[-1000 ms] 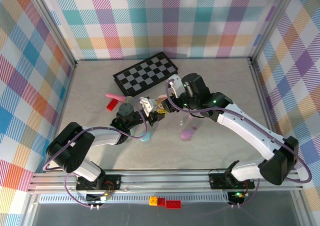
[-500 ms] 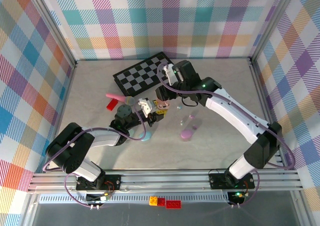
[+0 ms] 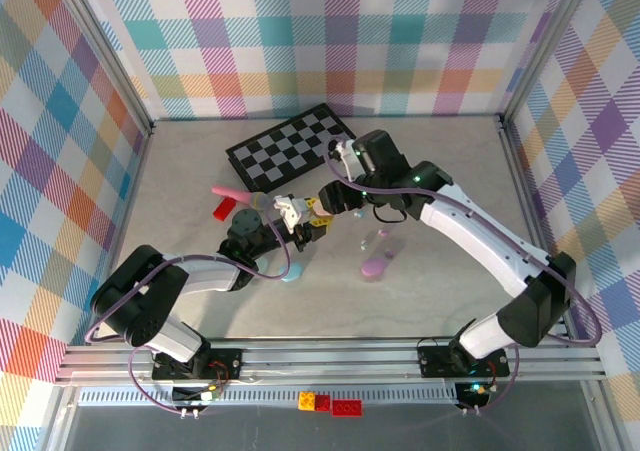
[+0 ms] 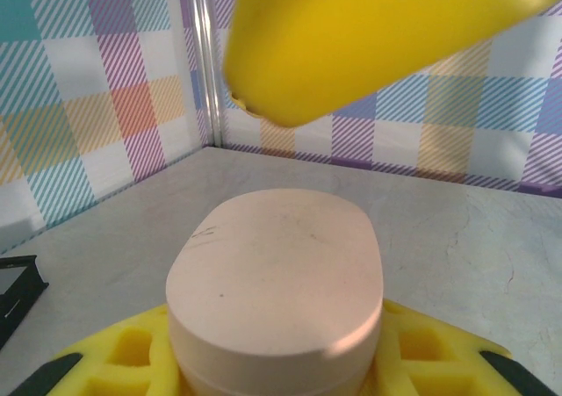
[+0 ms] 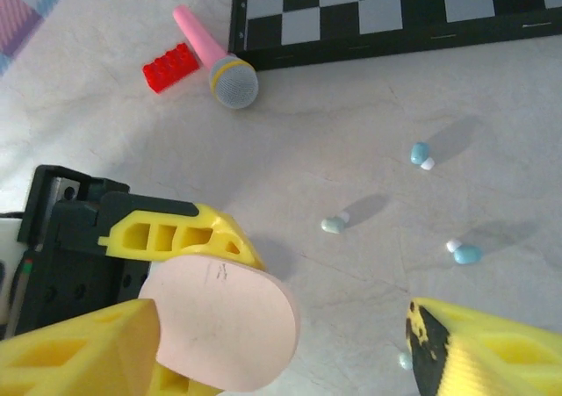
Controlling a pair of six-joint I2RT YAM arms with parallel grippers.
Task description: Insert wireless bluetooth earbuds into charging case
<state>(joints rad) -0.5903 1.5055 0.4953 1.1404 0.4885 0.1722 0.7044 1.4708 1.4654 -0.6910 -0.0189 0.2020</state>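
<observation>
At 7 o'clock the left arm (image 3: 200,272) and at 4 o'clock the right arm (image 3: 470,236) share white link shells, black joint housings and looping purple cables (image 3: 195,258). A green light (image 3: 415,178) glows on the right arm. The yellow fingers (image 5: 167,232) have moulded pockets.

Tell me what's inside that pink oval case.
The pink case is closed, clamped in the jaws of the left gripper, so its lid hides the inside. Bluish earbuds lie loose on the table.

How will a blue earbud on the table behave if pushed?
The earbud looks tiny and rounded, so it will likely roll or skitter. Its smooth shell may slip out of a pinch.
</observation>
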